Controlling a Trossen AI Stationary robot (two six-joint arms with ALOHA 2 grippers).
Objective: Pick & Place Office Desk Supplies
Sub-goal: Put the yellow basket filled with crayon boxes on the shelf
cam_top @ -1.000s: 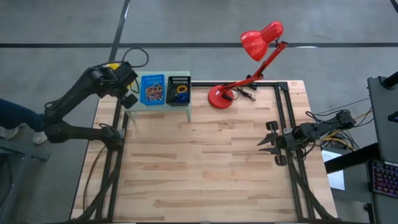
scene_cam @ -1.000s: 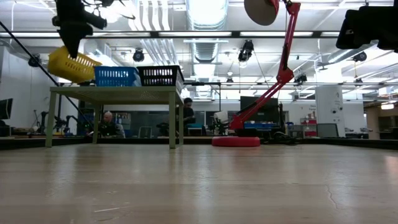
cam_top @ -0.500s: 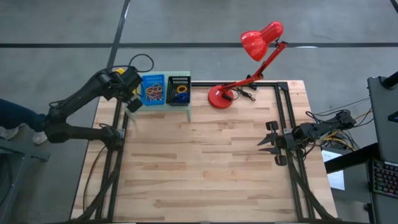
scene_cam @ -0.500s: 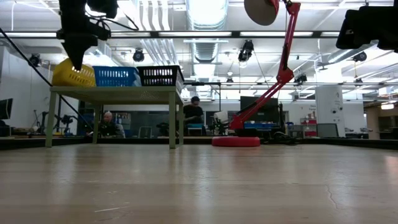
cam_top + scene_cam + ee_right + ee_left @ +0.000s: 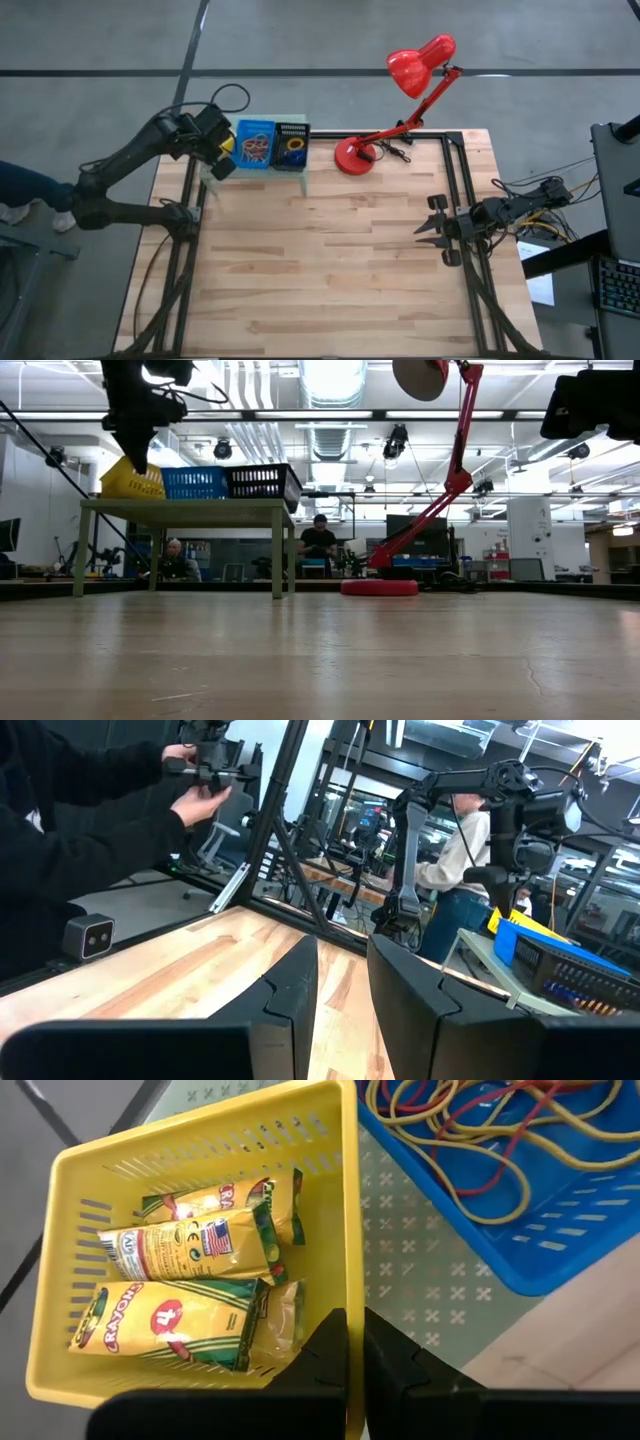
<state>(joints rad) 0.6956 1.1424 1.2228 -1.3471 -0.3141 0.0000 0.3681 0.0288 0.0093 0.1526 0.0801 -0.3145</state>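
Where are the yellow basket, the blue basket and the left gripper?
yellow basket [image 5: 100,1190], left wrist view, on its slotted wall.
blue basket [image 5: 560,1240], left wrist view, on its floor.
left gripper [image 5: 355,1350], left wrist view, between the fingertips.

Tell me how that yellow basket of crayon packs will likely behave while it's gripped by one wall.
Held by the left gripper on one thin slotted wall, the yellow basket will probably flex and tip. It looks light. The crayon packs lie loose, so they will likely slide if it tilts.
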